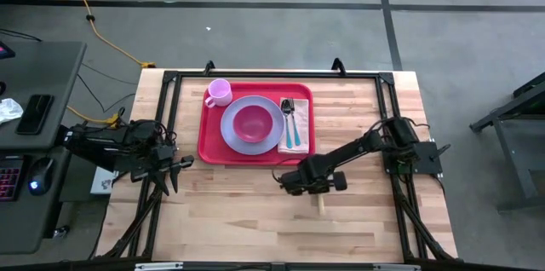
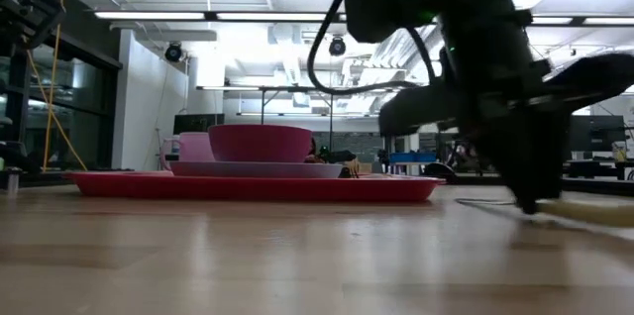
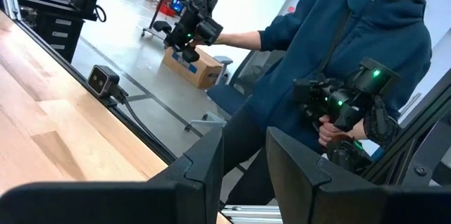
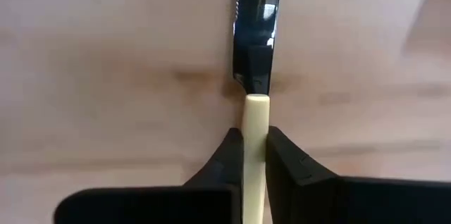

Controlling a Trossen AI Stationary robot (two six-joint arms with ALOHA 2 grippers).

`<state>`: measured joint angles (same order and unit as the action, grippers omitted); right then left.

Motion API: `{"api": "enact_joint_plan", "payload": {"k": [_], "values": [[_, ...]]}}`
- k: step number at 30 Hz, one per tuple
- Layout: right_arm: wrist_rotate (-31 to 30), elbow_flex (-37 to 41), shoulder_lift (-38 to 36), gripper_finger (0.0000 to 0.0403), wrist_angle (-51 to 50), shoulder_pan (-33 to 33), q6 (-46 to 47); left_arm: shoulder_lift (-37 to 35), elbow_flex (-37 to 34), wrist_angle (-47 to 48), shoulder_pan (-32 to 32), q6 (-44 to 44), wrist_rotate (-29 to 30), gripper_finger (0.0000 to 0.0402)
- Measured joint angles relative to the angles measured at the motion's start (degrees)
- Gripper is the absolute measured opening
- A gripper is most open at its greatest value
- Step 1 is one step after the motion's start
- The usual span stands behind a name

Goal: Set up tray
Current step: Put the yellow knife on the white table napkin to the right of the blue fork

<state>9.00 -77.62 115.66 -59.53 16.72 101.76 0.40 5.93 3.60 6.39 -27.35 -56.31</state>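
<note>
Tray (image 1: pixel 209 135), large flat red plastic rectangle with rounded corners and low rim, lying on the far middle of the pale wooden table (image 1: pixel 247 211). Sitting in the tray: round lavender plate (image 1: pixel 230 128) at its centre, deep pink bowl (image 1: pixel 253 122) on top of that plate, small pink cup (image 1: pixel 219 92) in the far left corner, white napkin (image 1: pixel 303 130) along the right side carrying a teal-handled utensil (image 1: pixel 292 137) and a dark-headed one (image 1: pixel 287 106) beside it.

Just off the tray's near right corner, down on the bare wood: right gripper (image 4: pixel 254 155), fingers clamped on the cream handle of a table knife (image 4: pixel 256 108), dark serrated blade pointing forward past the fingertips, flat against the table. Same knife handle poking out toward the near edge in the overhead view.

Well off the tray's left side, at the table's left edge: left gripper (image 3: pixel 243 157), waiting, fingers parted with a clear gap, holding nothing. Beyond it, past the table: person in a dark blue hooded top (image 3: pixel 338 48) gripping black control handles.
</note>
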Motion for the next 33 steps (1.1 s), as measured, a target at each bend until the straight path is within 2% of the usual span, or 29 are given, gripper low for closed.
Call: {"api": "enact_joint_plan", "payload": {"k": [7,18,26,33], "values": [[4.96,0.0,-1.03,0.0011,-3.86,2.51,2.42,-0.01,0.0,0.0,0.01,0.02,-0.01,0.014],[3.81,-0.17,-7.43,0.0016,-6.9,3.74,6.07,0.0,0.0,0.0,0.0,0.11,-0.02,0.014],[-2.39,-0.22,-11.77,0.0014,-6.83,-0.84,2.94,0.0,0.0,0.0,0.01,0.73,-0.02,0.014],[-7.76,-0.22,-12.29,0.0016,-2.38,-8.39,-5.48,0.0,0.0,0.0,0.02,1.62,0.0,0.014]]}}
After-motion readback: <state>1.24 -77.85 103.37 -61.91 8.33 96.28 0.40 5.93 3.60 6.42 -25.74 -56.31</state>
